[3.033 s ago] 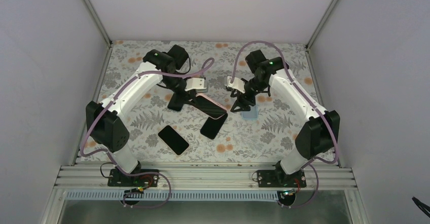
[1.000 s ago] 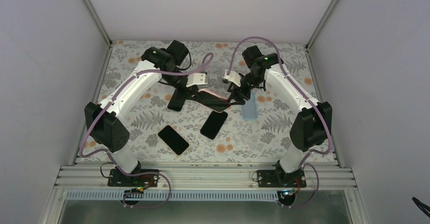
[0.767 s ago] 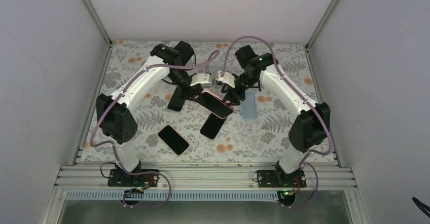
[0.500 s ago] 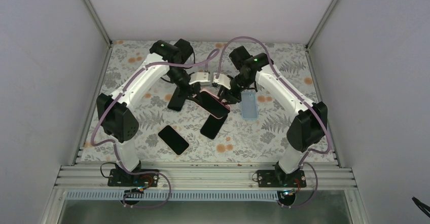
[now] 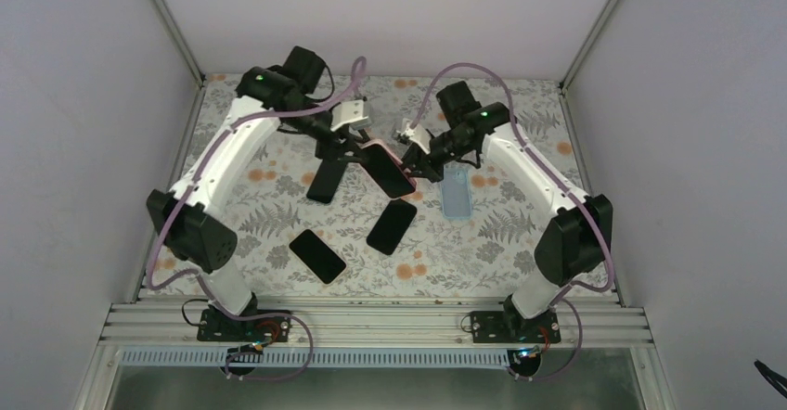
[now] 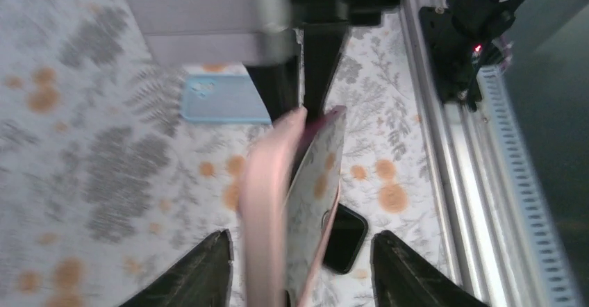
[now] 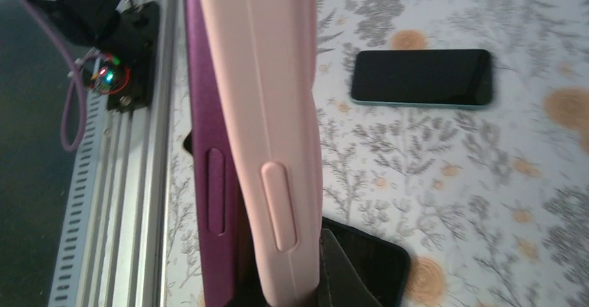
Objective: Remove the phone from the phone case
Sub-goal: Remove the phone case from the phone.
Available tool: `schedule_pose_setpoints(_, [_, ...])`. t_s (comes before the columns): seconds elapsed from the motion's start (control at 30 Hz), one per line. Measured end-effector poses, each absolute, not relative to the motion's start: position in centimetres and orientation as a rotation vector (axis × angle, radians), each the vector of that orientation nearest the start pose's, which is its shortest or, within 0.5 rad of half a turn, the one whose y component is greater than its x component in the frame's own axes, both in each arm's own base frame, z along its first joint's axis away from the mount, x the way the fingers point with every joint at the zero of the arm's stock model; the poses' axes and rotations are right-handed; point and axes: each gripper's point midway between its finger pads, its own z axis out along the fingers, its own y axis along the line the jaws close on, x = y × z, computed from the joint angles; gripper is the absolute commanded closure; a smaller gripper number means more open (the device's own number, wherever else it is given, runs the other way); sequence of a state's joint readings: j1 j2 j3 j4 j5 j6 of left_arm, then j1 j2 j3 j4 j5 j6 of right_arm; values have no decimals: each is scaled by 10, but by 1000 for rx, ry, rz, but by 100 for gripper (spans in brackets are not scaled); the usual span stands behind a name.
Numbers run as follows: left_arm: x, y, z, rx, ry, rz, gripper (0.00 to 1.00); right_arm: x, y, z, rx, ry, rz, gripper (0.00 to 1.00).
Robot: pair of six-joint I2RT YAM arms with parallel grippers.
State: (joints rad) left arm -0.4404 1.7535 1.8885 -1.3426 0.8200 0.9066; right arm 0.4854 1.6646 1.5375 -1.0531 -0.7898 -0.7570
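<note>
Top external view: both arms reach in over the flowered table (image 5: 483, 252) and meet above its middle. Between them the phone (image 5: 385, 169) hangs in the air, its dark screen up and slanting from far left to near right. It sits in a pink phone case (image 6: 267, 196). The left gripper (image 5: 357, 150) is at the far end of it and the right gripper (image 5: 419, 164) at the near right end.

From the left wrist, the phone is seen edge-on between the left fingers (image 6: 208, 272). These stand apart, with a gap showing on each side, so they are not pressing on it. The black jaws of the right gripper are closed together on the opposite end of the phone case. The right wrist view is filled by the pink side of the case with its raised buttons, and a purple edge of the phone runs beside it.

On the table lie a light blue case (image 5: 455, 192) just right of the grippers, a dark phone (image 5: 317, 256) nearest the arm bases, a second phone (image 5: 392, 226) below the held one, and a third phone (image 5: 322, 183) under the left arm
</note>
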Motion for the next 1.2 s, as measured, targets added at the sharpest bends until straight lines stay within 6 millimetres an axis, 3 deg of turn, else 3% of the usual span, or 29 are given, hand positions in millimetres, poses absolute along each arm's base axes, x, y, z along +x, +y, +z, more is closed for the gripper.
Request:
schedule_pose_setpoints(0.1, [285,-260,308,1656,1745,-828,28,288,267,231,-1512,1956,934,96])
schedule_pose_setpoints(0.23, [289,-245,332,1614,1695,-647,35,323,248,227,-1321,2095,830,96])
schedule_pose_setpoints(0.37, [291,-242,342,1543,1648,-428,6,366,237,228,-1094,2234,725,97])
schedule_pose_setpoints(0.4, [289,-247,339,1533,1631,-376,0,378,237,232,-1037,2251,707,97])
schedule_pose_setpoints(0.53, [285,-283,325,1510,1546,-285,0,407,240,258,-849,2242,675,97])
schedule_pose_setpoints(0.6, [295,-300,315,1472,1541,-273,0,417,242,275,-768,2217,665,97])
schedule_pose_setpoints(0.8, [347,-323,306,1285,1576,-218,0,433,250,298,-622,2173,651,97])
schedule_pose_setpoints(1.03, [383,-344,303,1135,1597,-197,0,436,259,308,-545,2169,653,97])
schedule_pose_setpoints(1.2, [404,-346,293,1054,1643,-153,0,439,260,310,-514,2161,641,97])
